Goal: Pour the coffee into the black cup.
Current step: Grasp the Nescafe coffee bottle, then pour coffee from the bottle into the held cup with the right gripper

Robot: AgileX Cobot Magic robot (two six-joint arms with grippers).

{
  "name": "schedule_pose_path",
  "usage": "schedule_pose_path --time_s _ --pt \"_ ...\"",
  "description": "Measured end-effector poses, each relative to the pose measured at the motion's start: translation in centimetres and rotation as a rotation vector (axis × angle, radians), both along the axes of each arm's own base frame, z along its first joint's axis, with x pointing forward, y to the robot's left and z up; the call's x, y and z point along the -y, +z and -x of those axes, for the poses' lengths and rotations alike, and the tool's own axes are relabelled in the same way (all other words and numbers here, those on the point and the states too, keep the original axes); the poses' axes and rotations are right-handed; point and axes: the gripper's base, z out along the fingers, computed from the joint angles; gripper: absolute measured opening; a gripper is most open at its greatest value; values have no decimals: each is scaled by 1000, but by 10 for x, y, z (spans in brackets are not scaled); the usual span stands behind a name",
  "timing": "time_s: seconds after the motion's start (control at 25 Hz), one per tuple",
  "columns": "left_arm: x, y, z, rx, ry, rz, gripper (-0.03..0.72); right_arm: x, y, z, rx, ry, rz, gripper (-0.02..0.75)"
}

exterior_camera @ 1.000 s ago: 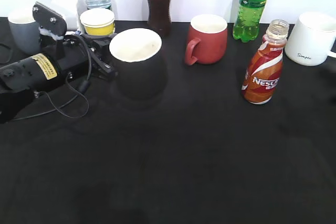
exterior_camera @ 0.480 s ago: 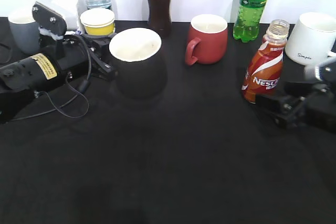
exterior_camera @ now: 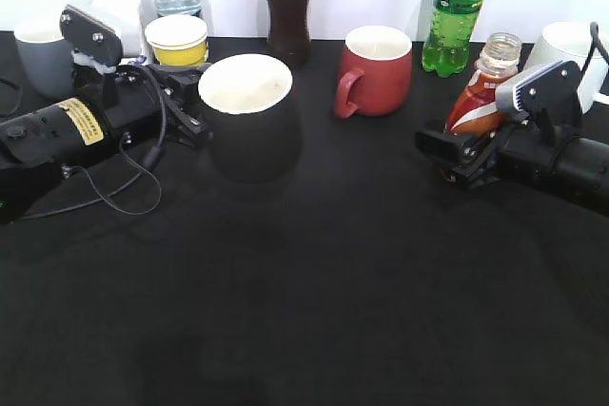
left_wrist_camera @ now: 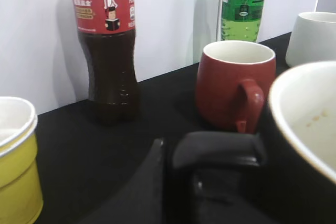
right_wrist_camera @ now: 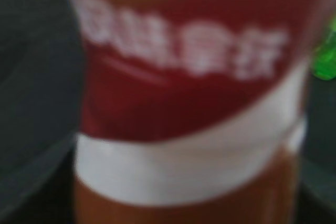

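The right gripper point(exterior_camera: 455, 151) has its jaws spread around the bottom of the coffee bottle point(exterior_camera: 481, 83); whether they squeeze it yet, I cannot tell. The left gripper point(exterior_camera: 190, 102) is clamped on the handle of the black cup point(exterior_camera: 249, 121), which is held up over the left of the black table point(exterior_camera: 314, 282). The cup looks empty and white inside. A red mug point(exterior_camera: 376, 71) stands between them, farther back.
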Motion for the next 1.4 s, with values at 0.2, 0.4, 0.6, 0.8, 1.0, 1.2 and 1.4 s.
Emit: schedule_pose_path --time_s 0.2,0.4,0.6,0.8,1.0,1.2,1.4 --pt "0 0 0 0 0 0 45 0 0 0 2 -2 -2 533" --pt "10 -1 7 -17 -81 -5 45 -2 15 2 48 18 -6 533" --pt "74 11 27 -35 -255 4 45 -18 90 24 226 118 125 533" --pt "109 18 48 -21 -360 -5 45 -15 114 35 438 171 387 533" --pt "113 15 48 -53 -350 -58 45 -15 115 34 736 260 744 533" --pt "116 19 44 -43 -342 -68 45 -13 116 32 860 263 901 533" --pt "117 18 46 -31 -370 -90 45 -13 116 32 923 281 982 533"
